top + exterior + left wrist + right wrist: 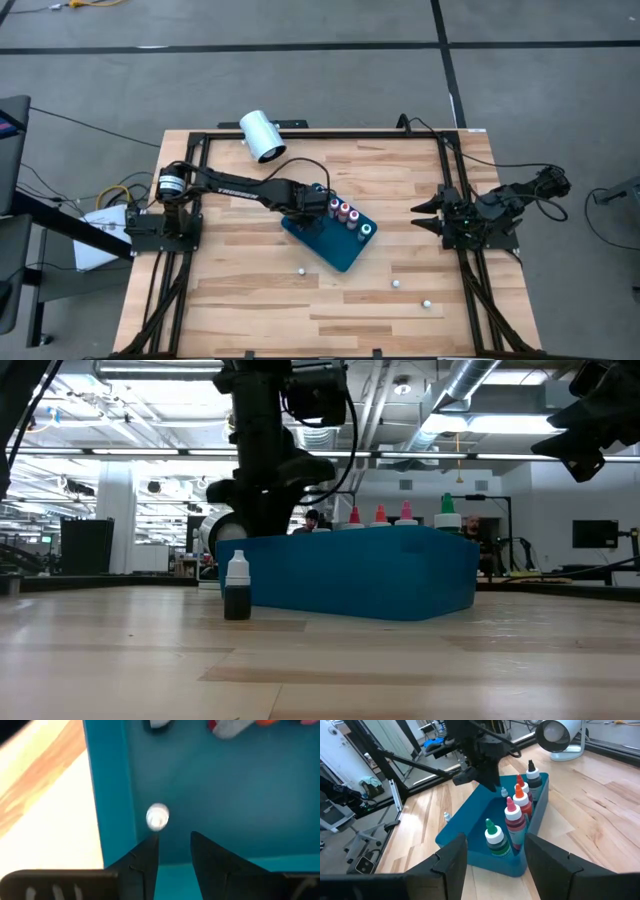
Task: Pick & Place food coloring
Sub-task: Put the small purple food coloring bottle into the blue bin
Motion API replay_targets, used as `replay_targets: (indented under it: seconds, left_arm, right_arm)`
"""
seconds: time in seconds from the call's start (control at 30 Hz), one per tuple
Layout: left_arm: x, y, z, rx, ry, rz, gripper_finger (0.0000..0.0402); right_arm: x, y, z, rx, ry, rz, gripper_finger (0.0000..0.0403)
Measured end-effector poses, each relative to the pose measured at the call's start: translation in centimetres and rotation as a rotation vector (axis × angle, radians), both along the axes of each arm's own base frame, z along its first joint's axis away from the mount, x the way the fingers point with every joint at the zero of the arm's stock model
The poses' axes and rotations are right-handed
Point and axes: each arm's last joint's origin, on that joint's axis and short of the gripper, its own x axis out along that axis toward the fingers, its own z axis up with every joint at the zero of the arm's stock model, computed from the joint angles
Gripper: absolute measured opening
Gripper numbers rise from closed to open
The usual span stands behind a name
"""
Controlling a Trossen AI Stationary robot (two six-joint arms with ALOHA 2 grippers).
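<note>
1. Tray (335, 247): solid teal-blue.
2. Bottles in the tray (512, 817): dark bodies, with red, orange, green and dark tops.
3. Lone bottle (237, 586): white cap, dark contents.
4. Cylinder (262, 135): white.
5. Table (400, 190): pale striped wood.

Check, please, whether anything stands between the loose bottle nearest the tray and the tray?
Nothing visible does: the bottle stands on bare table beside the tray; only the tray's own wall lies between.

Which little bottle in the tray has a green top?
The green-topped bottle at the end of the row in the blue tray, farthest from the left tool. The others beside it have red, orange or dark tops.
</note>
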Motion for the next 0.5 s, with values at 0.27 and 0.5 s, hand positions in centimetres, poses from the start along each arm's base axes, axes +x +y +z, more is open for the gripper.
replay_targets:
  seconds: [0.27,0.5]
  left_arm:
    - [-0.4,-1.0,-0.1,0.033,0.032,0.022,0.0106]
    - [-0.2,-2.0,0.9,0.042,0.028,0.017,0.0106]
  right_arm:
    - [0.0,0.0,0.0,0.000,0.000,0.000,0.0181]
    - [0.0,0.0,0.0,0.000,0.000,0.000,0.0182]
